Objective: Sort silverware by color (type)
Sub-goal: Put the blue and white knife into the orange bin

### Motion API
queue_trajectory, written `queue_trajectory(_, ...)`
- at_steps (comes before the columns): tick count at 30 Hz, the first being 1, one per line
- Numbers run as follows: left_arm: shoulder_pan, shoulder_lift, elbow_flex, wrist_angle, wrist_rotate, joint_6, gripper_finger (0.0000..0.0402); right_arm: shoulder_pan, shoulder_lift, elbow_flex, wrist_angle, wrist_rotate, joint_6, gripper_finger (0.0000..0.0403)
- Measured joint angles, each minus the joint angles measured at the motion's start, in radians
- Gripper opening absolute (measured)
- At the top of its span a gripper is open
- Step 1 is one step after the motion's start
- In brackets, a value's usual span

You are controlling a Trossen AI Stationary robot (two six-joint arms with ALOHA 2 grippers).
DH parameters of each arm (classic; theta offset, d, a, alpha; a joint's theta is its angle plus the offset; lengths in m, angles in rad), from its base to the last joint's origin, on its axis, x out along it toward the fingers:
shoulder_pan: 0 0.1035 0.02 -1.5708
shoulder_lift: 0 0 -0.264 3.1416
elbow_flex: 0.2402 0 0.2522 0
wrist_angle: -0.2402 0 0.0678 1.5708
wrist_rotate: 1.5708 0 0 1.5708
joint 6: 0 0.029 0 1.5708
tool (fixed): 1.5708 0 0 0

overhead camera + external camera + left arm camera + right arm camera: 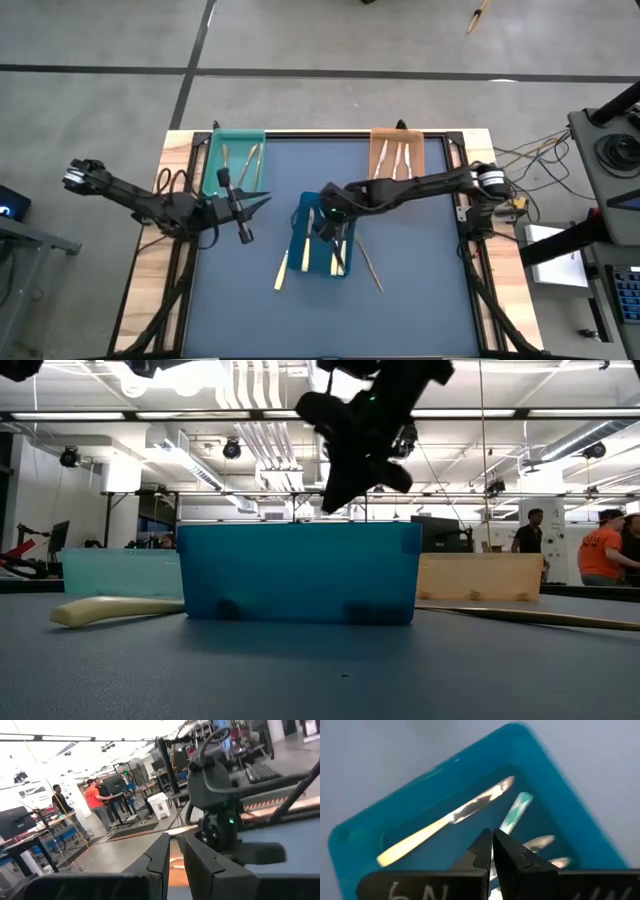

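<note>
Presently, right claw (326,222) hangs over the blue tray (303,262) at mid-worktop, fingers clenched together on nothing. Inside the tray: a cream-handled knife (445,820), a pale-blue-handled piece (516,810), others partly hidden. Risk, as judged: mixed handle colours in one tray, so a descent onto overlapping pieces could pinch two at once or nudge the wrong one. Left claw (243,210) waits beside the teal tray (214,160), nearly closed, apparently empty. Loose silverware (282,272) beside the blue tray could be swept off by a low pass. Orange tray (377,140) holds pale silvery pieces.
</note>
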State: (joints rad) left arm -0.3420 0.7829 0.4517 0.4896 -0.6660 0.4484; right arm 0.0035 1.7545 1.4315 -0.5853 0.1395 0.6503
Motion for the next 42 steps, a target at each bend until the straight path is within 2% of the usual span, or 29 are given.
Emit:
queue_trajectory(4,0.0,-0.021,-0.004,-0.005,-0.027,0.018,0.0036,-0.009,0.079,0.061,-0.023,-0.059,0.004,0.0009)
queue_trajectory(12,0.0,-0.016,-0.005,-0.055,-0.042,0.014,0.0036,-0.019,0.203,0.17,-0.139,-0.065,0.043,0.0016)
queue_trajectory(27,0.0,-0.016,-0.005,-0.095,-0.042,0.026,0.0036,-0.036,0.378,0.363,-0.331,-0.058,0.039,0.0156)
queue_trajectory(32,0.0,-0.016,-0.005,-0.095,-0.042,0.026,0.0036,-0.038,0.411,0.386,-0.392,-0.031,0.031,0.016)
queue_trajectory(42,0.0,-0.016,-0.005,-0.094,-0.042,0.026,0.0036,-0.037,0.412,0.381,-0.363,-0.025,0.016,0.0155)
